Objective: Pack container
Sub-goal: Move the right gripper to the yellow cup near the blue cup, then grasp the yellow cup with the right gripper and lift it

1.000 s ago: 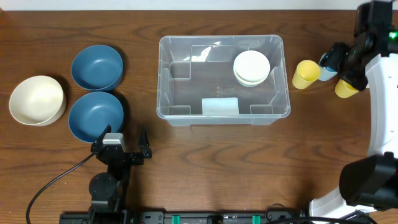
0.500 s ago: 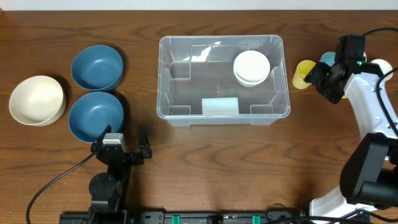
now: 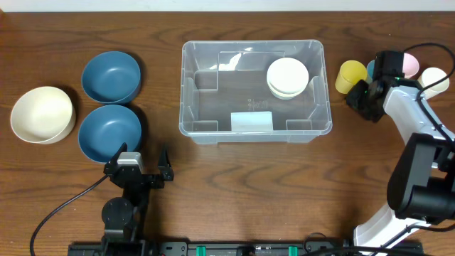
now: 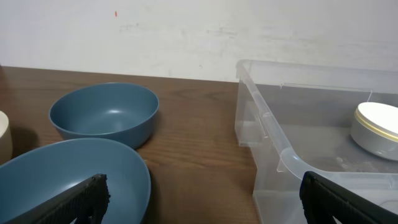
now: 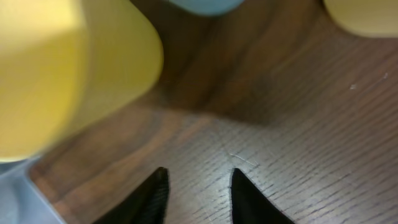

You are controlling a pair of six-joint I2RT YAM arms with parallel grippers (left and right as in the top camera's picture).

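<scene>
**Container mid-table, both grippers outside it**

Far left you have a cream bowl (image 3: 43, 114). Next come a far blue bowl (image 3: 110, 77) and a near blue bowl (image 3: 109, 131).

The left gripper (image 3: 139, 165) sits at the table's front edge, just beside the near blue bowl. Its jaws are spread wide and empty.

The container (image 3: 252, 44) stands upright mid-table, to the right of that gripper and further back, apart from it. Your left wrist view catches its front corner (image 4: 280, 149). It has a pale label (image 3: 251, 121) at its front wall and a white round stack (image 3: 287, 77) in its back right part.

The right gripper (image 3: 357, 99) is just off the container's right wall, low over the wood beside a yellow cup (image 3: 351, 75). Its jaws show a narrow gap with nothing between them.

A blue cup (image 3: 371, 68), a pink cup (image 3: 409, 65) and a cream cup (image 3: 434, 78) stand beyond.
</scene>
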